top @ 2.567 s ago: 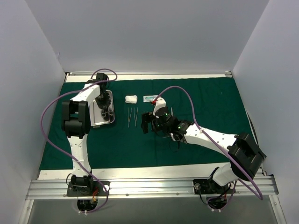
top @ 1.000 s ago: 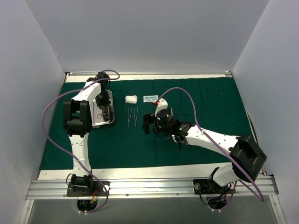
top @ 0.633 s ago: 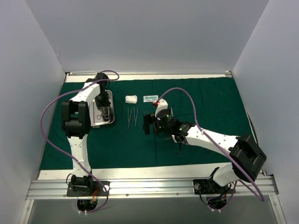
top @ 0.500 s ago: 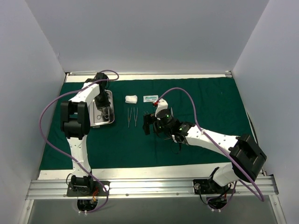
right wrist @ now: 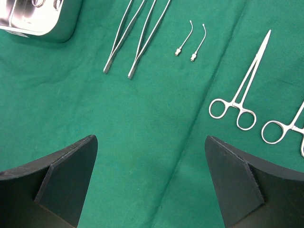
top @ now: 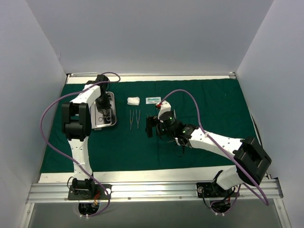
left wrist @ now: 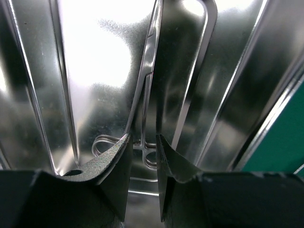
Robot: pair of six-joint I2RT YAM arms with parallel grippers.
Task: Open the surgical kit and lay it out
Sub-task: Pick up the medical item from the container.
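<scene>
Steel tray (left wrist: 95, 57), slim forceps (left wrist: 149, 61), green cloth (right wrist: 156, 137)

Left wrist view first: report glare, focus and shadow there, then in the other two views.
Left wrist view: strong white glare on the steel tray, warped reflections confuse the forceps outline, near fingers dark. Right wrist view: even light, tweezers sharp on the green cloth. Top external view: soft, even light, little shadow.

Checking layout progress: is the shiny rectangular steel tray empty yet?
Not empty: ring-handled silver forceps lie inside the shiny rectangular steel tray, seen from the left wrist.
</scene>
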